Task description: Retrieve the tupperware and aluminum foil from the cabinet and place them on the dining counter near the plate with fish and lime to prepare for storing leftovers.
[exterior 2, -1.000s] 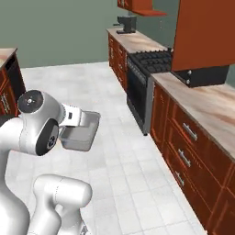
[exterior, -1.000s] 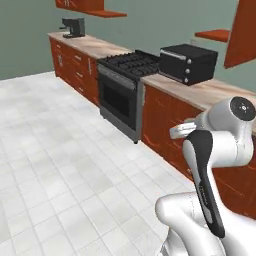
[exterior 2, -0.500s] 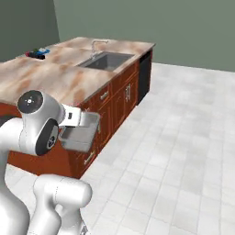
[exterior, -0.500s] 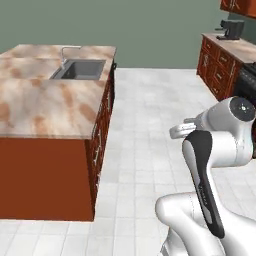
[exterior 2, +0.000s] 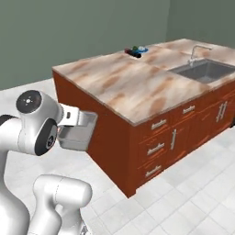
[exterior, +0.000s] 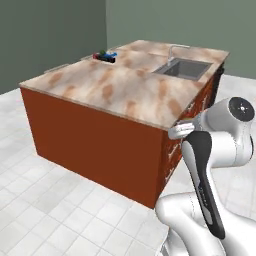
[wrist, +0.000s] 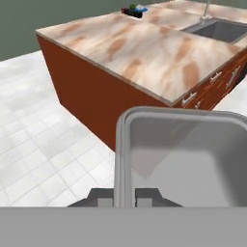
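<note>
My gripper (wrist: 121, 195) is shut on the near rim of the tupperware (wrist: 188, 154), a translucent grey tub held level at my chest (exterior 2: 78, 133). The hand (exterior: 181, 131) hovers off the near corner of the dining counter (exterior: 115, 85), apart from it. At the counter's far end sit the blue plate (exterior 2: 142, 49), the dark green lime (exterior 2: 133, 47) and the black aluminum foil carton (exterior 2: 133, 54), all close together. In the hand view they are tiny at the top: plate (wrist: 141, 8), lime (wrist: 132, 6). The cabinet is out of view.
A steel sink (exterior 2: 204, 71) with a faucet (exterior 2: 195, 51) is set into the counter's right half. Drawers with silver handles (exterior 2: 158, 124) face me on the island's side. White tiled floor (exterior: 45, 200) spreads around the island.
The base has swung round, so the views went from the stove wall to the island, which is now closer. The tub stays in my gripper, held the same way.
</note>
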